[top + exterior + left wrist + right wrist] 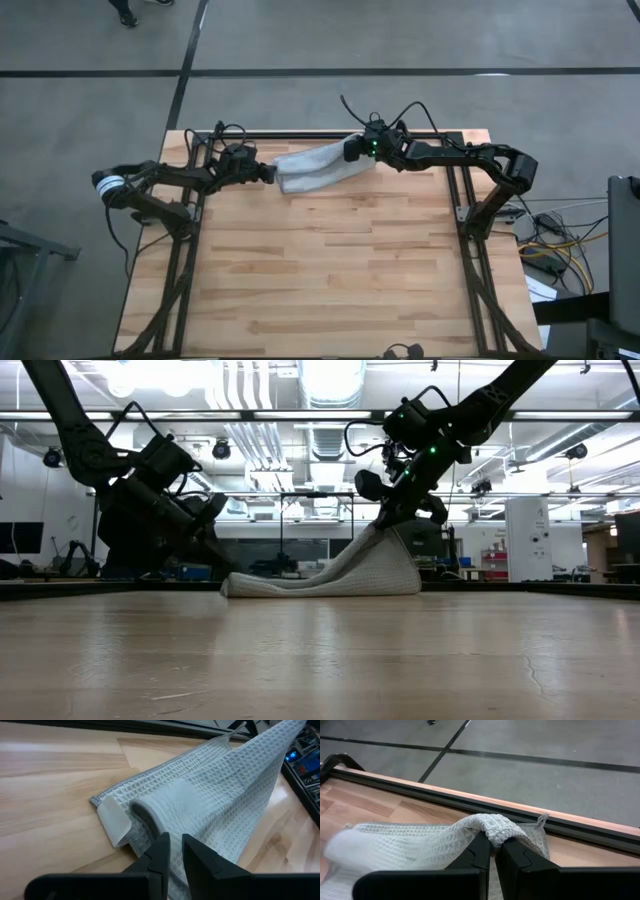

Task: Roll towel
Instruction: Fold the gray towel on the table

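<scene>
R gripper (494, 851) pinches towel (318, 166) end, lifted. L gripper (176, 851) slightly parted at rolled end; grip unclear.

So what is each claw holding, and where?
The right gripper pinches a raised fold of the light grey-blue waffle-weave towel; whether the left gripper grips it is unclear.

One towel (318, 166), two arms, one table (330, 280).
</scene>
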